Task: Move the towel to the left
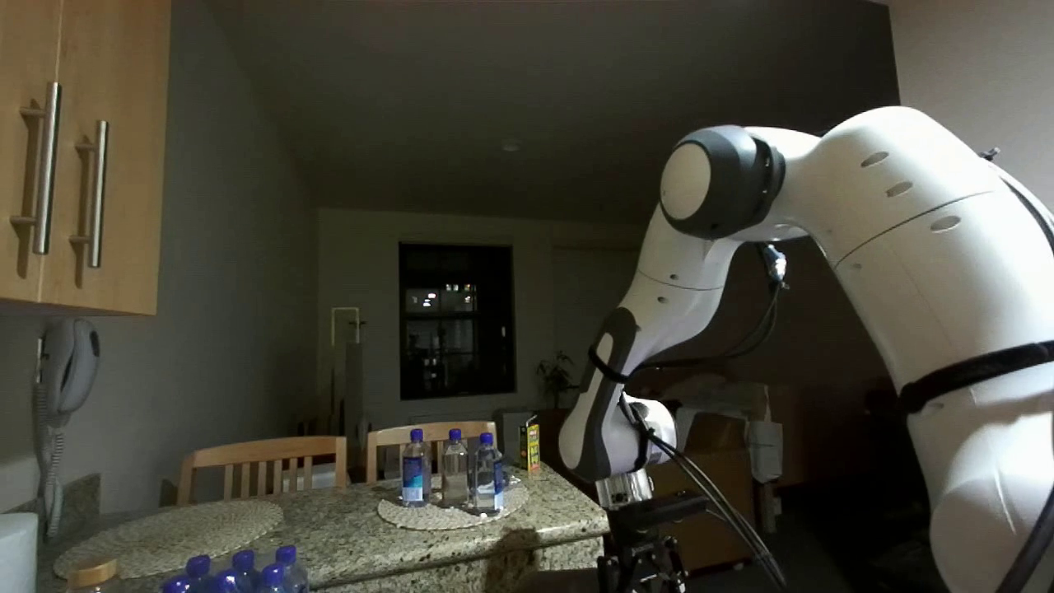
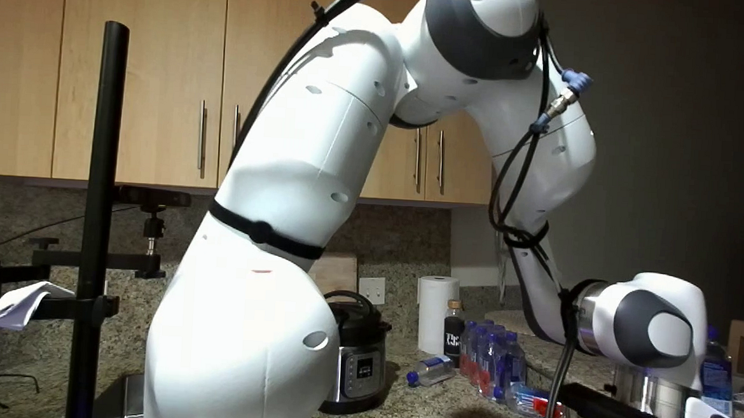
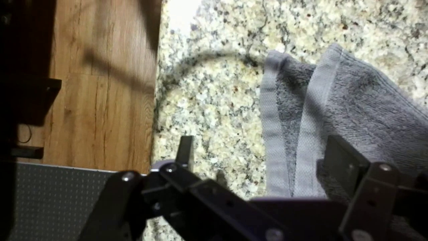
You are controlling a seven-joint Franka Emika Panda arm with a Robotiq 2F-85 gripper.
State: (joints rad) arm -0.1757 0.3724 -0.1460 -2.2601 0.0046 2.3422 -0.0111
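As only wrist view shows, spread claw (image 3: 260,149) partly over towel (image 3: 366,103).

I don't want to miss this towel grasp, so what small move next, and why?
Perhaps ease the open gripper down slightly: one finger appears over bare countertop, the other over the gray towel, with its edge between them. Clearance is hard to judge.

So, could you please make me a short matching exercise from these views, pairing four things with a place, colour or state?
Things:
1. towel
2. gripper
3. telephone
4. paper roll

Descriptions:
A. mounted on the wall
B. grey, lying on the counter
C. white, standing upright
D. open

Right pairs: 1-B, 2-D, 3-A, 4-C.
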